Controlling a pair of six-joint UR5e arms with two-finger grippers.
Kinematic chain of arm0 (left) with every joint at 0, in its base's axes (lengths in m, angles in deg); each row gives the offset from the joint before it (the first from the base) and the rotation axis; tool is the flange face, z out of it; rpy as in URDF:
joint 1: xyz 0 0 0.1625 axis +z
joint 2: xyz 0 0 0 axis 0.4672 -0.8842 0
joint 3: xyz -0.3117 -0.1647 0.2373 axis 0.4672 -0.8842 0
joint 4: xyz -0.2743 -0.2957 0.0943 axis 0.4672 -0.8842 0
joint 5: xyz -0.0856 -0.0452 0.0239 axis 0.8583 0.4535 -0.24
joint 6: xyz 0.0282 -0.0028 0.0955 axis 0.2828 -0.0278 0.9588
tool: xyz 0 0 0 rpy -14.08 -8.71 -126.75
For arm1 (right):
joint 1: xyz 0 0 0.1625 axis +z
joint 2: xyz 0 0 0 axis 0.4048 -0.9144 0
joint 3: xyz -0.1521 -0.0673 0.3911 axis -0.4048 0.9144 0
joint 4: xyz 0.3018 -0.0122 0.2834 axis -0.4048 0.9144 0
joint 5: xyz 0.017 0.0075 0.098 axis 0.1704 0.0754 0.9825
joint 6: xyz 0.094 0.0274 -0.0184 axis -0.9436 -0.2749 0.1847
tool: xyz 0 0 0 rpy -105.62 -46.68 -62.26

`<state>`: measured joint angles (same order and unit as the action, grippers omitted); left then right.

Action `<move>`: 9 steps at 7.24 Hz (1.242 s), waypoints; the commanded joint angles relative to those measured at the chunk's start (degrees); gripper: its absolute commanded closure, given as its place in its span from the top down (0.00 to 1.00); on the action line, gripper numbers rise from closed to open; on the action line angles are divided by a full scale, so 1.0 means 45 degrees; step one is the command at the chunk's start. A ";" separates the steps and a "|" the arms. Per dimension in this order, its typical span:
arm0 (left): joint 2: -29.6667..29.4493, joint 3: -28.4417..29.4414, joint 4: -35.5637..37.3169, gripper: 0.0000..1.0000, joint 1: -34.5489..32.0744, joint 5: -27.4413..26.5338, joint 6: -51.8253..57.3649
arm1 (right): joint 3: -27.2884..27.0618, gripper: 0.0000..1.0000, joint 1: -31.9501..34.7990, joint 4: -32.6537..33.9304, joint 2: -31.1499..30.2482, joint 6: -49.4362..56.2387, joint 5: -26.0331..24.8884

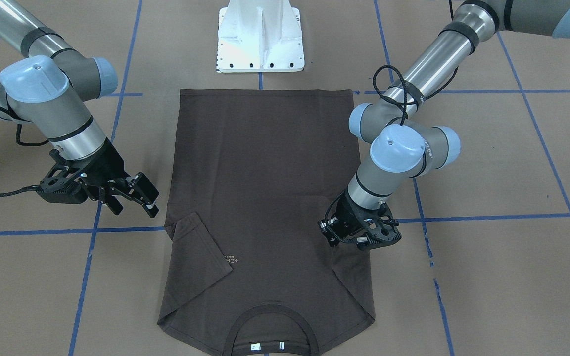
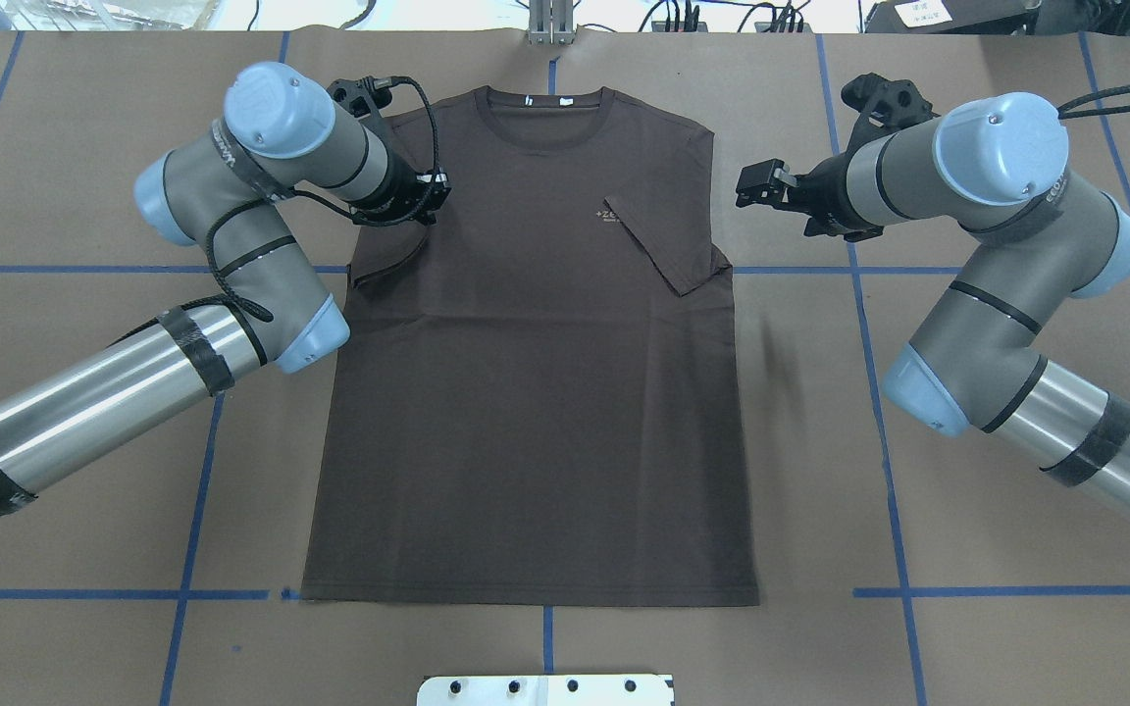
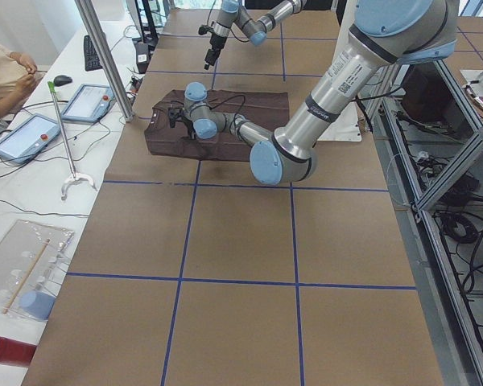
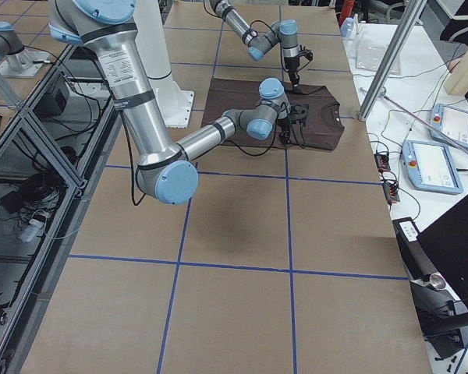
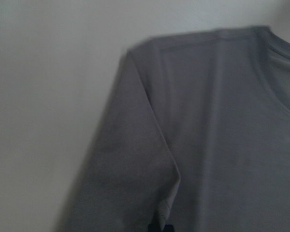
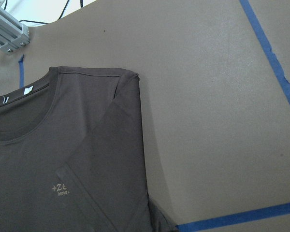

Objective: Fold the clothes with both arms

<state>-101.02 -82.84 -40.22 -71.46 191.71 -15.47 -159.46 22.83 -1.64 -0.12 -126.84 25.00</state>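
Note:
The dark brown T-shirt (image 1: 265,163) lies flat in the middle of the table (image 2: 967,628), collar (image 2: 545,110) away from the robot. Both sleeves are folded in over the chest. The right sleeve (image 2: 668,250) covers part of the pale logo (image 2: 607,214). My left gripper (image 2: 434,194) points down at the left sleeve's hem (image 5: 166,203) near the shoulder, and its jaws look shut on it. The same gripper (image 1: 326,231) shows in the front view. My right gripper (image 2: 751,186) is open and empty, hovering off the shirt's right edge (image 1: 135,210). Its wrist view shows the shirt (image 6: 63,145) below.
The white pedestal base (image 1: 260,39) stands just behind the shirt's hem. Blue tape lines (image 2: 1016,592) grid the brown tabletop. A metal post (image 3: 105,56) and tablets (image 3: 88,100) stand on the operators' side, beyond the collar.

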 commanded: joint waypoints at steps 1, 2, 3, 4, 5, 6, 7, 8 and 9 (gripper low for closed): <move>-0.0433 0.0266 -0.0249 0.74 0.0102 -0.0270 -0.0609 | -0.0045 1.00 -0.0008 0.0000 0.0043 -0.0118 -0.0041; -0.0243 -0.0508 -0.0191 0.85 0.0605 -0.0251 -0.1306 | -0.0781 1.00 -0.0105 0.0155 -0.0015 -0.0487 -0.0080; 0.0552 -0.2198 -0.0190 0.85 0.0842 -0.0154 -0.2028 | -0.2045 1.00 -0.0725 0.0369 -0.0596 -0.2115 -0.0119; 0.1237 -0.4130 -0.0074 0.85 0.1482 -0.0172 -0.2519 | -0.3546 1.00 -0.2084 0.0642 -0.1549 -0.3446 -0.1028; 0.1824 -0.5386 -0.0054 0.85 0.1605 -0.0134 -0.2601 | -0.5340 0.99 -0.3510 0.2172 -0.2216 -0.4465 -0.1985; 0.2526 -0.6269 -0.0073 0.85 0.1587 -0.0153 -0.2563 | -0.6441 0.98 -0.5071 0.4527 -0.2280 -0.5771 -0.2632; 0.2707 -0.6452 -0.0073 0.85 0.1586 -0.0153 -0.2466 | -0.7283 0.97 -0.7155 0.5343 -0.2803 -0.6866 -0.4688; 0.2766 -0.6454 -0.0073 0.85 0.1490 -0.0191 -0.2427 | -0.7331 0.93 -0.8878 0.5719 -0.3388 -0.8134 -0.6565; 0.2806 -0.6434 -0.0073 0.84 0.1392 -0.0192 -0.2426 | -0.7582 0.92 -0.9726 0.5916 -0.3510 -0.8998 -0.6932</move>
<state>-88.86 -111.51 -40.54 -64.76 190.90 -26.48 -191.95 -14.30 22.90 -14.37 -161.83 -1.15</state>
